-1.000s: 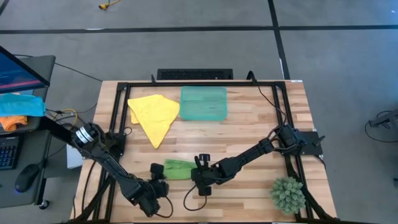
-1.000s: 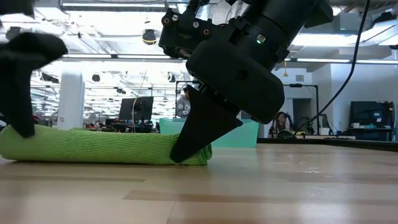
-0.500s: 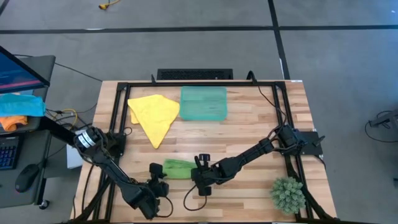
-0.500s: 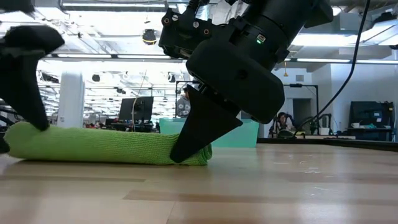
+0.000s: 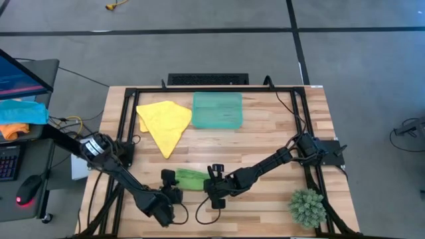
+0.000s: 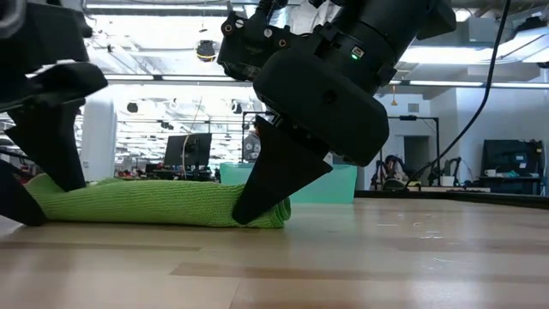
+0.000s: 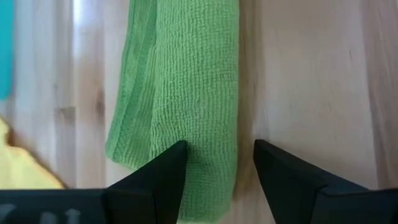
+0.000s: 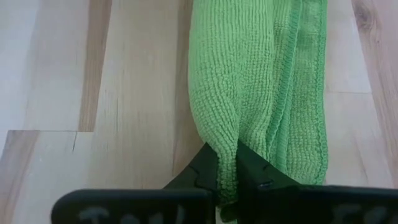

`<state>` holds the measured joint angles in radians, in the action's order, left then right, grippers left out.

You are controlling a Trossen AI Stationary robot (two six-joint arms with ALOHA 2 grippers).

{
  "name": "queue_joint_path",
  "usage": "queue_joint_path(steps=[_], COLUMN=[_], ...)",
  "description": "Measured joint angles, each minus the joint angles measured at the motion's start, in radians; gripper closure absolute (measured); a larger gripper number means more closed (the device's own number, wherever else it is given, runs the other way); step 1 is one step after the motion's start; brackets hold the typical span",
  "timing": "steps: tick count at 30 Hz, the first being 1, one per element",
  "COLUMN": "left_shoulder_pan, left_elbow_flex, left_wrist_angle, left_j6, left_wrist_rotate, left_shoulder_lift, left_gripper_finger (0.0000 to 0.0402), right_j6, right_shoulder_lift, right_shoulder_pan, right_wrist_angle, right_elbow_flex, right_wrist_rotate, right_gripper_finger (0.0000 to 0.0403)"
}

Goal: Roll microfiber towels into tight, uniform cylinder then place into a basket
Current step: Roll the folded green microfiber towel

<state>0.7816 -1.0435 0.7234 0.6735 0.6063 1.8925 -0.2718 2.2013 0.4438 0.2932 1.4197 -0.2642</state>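
Observation:
The lime green towel (image 5: 190,179), rolled into a long roll, lies flat on the table near its front edge. My right gripper (image 5: 211,184) is shut on the roll's right end. My left gripper (image 5: 169,178) stands open at the roll's left end (image 6: 51,197), one finger over the roll and the other beside it toward the table's near side. The yellow towel (image 5: 165,123) lies flat, loosely folded, at the back left. Right of it stands the teal basket (image 5: 218,109), with nothing in it. My left gripper has one fingertip (image 7: 176,155) down on the top of the roll near its left end (image 7: 199,155), coming slanting from above. The other fingertip (image 7: 267,155) stands over bare wood beside the roll; whether it touches the cloth I cannot tell. My right gripper pinches a fold of the roll's outer layers (image 8: 227,146) at its right end between its two fingers. The fingers (image 6: 257,193) slant down from above and from the right. The roll lies on the table, its right end (image 6: 279,213) gathered into the pinch.
A small green plant (image 5: 307,207) stands at the table's front right corner. A black frame (image 5: 199,89) runs around the tabletop. Bare wood lies between the roll and the basket. Blue and orange cloths (image 5: 20,114) sit on a side stand off the table's left.
My left gripper has come down and moved right toward the roll's left end, tipping a little; its fingers now stand over and beside that end. The right gripper and the roll's right end have kept still.

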Motion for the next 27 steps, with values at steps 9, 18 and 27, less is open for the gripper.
queue_joint_path(steps=[9, 18, 27], left_shoulder_pan=[-0.051, -0.060, -0.068], left_elbow_flex=[0.039, 0.036, 0.041], left_wrist_angle=[-0.010, 0.000, -0.021], left_j6=[0.146, 0.151, 0.247], left_wrist_rotate=[-0.056, -0.109, -0.379], left_shoulder_lift=[-0.003, -0.015, -0.155], left_gripper_finger=[0.0242, 0.0390, 0.0396], right_j6=[0.000, 0.000, -0.106], right_shoulder_lift=[0.000, 0.003, 0.010], right_shoulder_pan=[0.011, 0.035, 0.053], right_wrist_angle=[0.001, -0.056, -0.134], right_elbow_flex=[0.000, 0.000, 0.023], right_wrist_rotate=[0.001, 0.061, 0.192], right_gripper_finger=[0.0363, 0.0363, 0.0363])
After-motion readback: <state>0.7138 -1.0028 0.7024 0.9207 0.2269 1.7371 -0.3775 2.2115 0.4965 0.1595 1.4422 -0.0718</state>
